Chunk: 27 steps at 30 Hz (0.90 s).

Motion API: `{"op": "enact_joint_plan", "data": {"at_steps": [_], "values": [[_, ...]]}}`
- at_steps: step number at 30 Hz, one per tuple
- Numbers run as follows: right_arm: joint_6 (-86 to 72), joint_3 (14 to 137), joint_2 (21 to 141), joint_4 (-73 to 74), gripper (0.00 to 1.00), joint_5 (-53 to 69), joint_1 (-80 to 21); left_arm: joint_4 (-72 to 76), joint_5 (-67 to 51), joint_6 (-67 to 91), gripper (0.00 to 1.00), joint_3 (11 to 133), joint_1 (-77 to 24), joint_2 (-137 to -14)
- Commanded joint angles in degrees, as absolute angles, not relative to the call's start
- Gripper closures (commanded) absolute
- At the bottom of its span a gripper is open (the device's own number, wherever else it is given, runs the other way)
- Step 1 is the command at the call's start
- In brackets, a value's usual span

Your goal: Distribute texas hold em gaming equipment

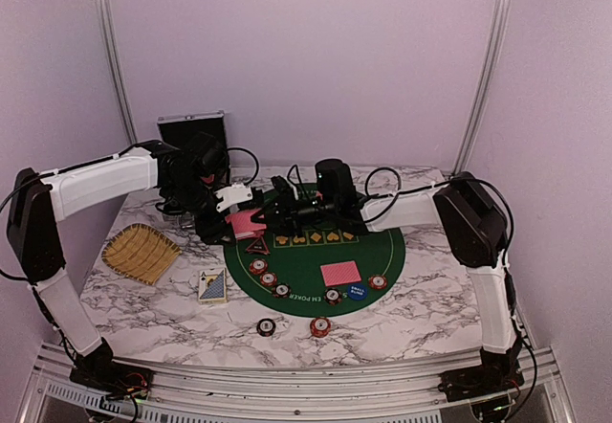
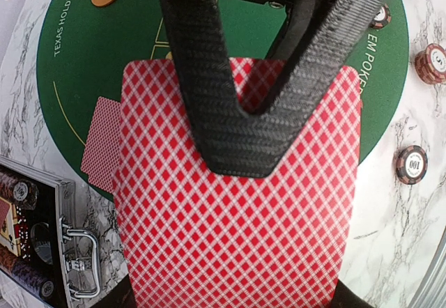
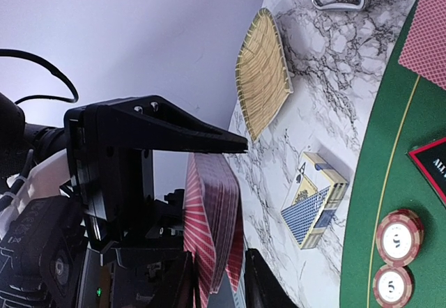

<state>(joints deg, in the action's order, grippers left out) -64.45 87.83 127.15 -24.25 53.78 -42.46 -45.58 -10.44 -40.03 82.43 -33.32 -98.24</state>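
Firmly, left hand grips red-backed playing cards beside right hand.

Both arms reach inward from opposite sides, elbows raised. The left arm holds its left gripper clamped on red-backed cards. The right gripper meets it head-on, fingers flanking the same cards (grip unclear).

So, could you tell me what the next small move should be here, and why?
Probably slide the top card off the deck with the right gripper. The left gripper seems to hold the deck above the mat, the right's fingertips sit on its back, and dealt cards already lie on the mat.
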Motion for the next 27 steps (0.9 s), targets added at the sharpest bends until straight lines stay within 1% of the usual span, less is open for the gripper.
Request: {"op": "enact_joint_plan", "data": {"at_steps": [1, 9, 17, 22, 27], "values": [[-63.39, 88.62, 124.39, -23.19, 0.77, 54.89, -42.28, -45.44, -10.55, -40.56, 1.0, 82.7, -33.22, -97.65], [-63.24, 86.32, 122.83, -23.21, 0.9, 55.0, -41.3, -45.44, -10.29, -40.65, 1.0, 82.62, -33.22, -97.49], [-65.92, 83.31, 120.58, -27.42, 0.99, 55.11, -40.85, -45.44, -9.96, -40.74, 1.0, 82.49, -33.22, -97.77], [-69.33, 81.96, 120.28, -32.05, 1.0, 55.61, -40.62, -45.43, -9.79, -40.71, 1.0, 82.44, -33.22, -97.87], [-70.4, 81.29, 120.04, -33.23, 1.0, 56.07, -39.98, -45.44, -9.52, -40.83, 1.0, 82.03, -33.2, -97.73]]}}
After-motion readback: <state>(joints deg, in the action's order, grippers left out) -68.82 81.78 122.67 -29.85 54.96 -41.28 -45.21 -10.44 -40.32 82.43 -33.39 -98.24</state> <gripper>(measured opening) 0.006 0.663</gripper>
